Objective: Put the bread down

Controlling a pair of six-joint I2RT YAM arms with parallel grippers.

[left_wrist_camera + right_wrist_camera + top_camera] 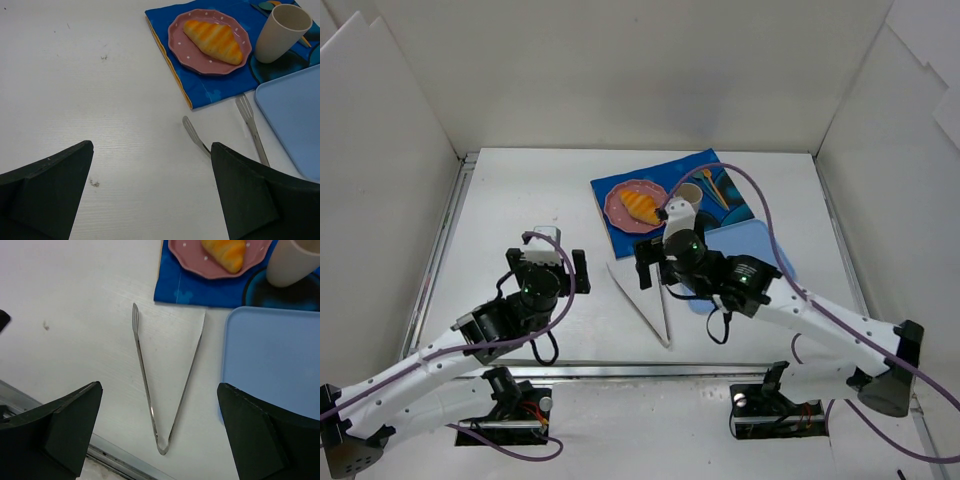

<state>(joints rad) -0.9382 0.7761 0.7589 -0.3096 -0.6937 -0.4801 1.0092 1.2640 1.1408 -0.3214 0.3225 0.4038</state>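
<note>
Right tool (159, 386), the nearer, spread wide and empty, golden-orange croissant-shaped bread (225, 251) ahead on pink dotted plate (185, 255), long axis slanted.

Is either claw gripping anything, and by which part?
Nothing is held. The left claw and right claw are open and empty; the bread lies on the pink plate.

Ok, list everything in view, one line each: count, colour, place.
bread: one, golden-orange, lying on the plate
plate: one, pink with white dots, on the mat
mat: one, blue, far side of the table
cup: one, beige, upright on the mat, right of the plate
tray: one, light blue, beside the mat
tongs: one, metal, spread in a V on the table
table: one, white
left gripper: one, black, open, empty
right gripper: one, black, open, above the tongs
</note>
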